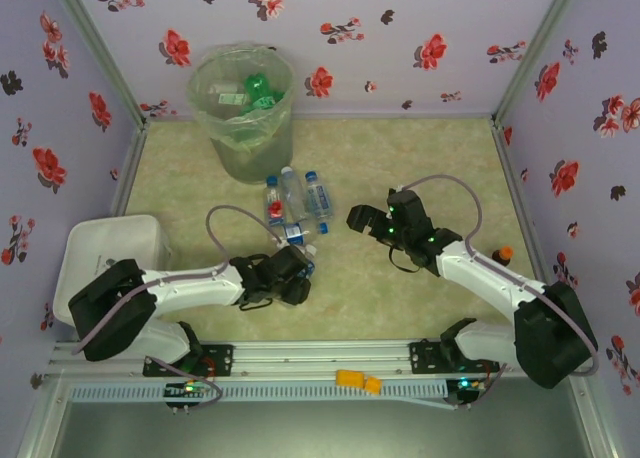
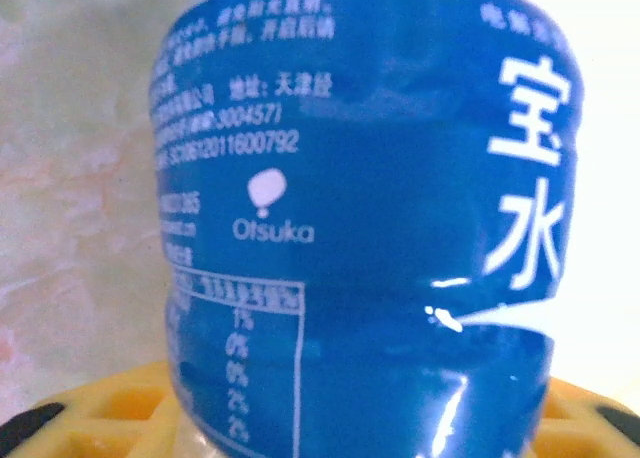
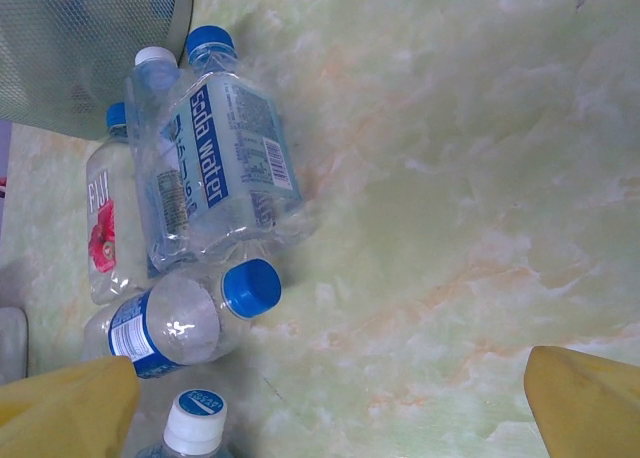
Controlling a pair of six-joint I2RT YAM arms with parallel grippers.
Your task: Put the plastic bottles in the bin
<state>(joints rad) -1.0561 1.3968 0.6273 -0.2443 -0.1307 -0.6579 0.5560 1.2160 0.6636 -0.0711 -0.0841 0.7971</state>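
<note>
The bin [image 1: 240, 113], a translucent grey-green basket with a clear liner, stands at the far left with green and clear bottles inside. A cluster of clear plastic bottles [image 1: 292, 203] with blue caps lies in front of it. My left gripper [image 1: 303, 263] is at the near end of that cluster, shut on a blue-labelled bottle [image 2: 370, 208] held between its yellow fingers [image 2: 100, 413]. My right gripper [image 1: 360, 220] is open just right of the cluster, above bare table. In the right wrist view, a "Soda water" bottle [image 3: 225, 168], a red-labelled one [image 3: 105, 228] and a blue-capped one [image 3: 180, 318] lie to the left of the open gripper [image 3: 330, 418].
A white tub [image 1: 110, 258] sits at the near left beside the left arm. A bottle with an orange cap [image 1: 505, 252] stands by the right wall behind the right arm. A small yellow piece [image 1: 358, 381] lies on the front rail. Flowered walls enclose the table.
</note>
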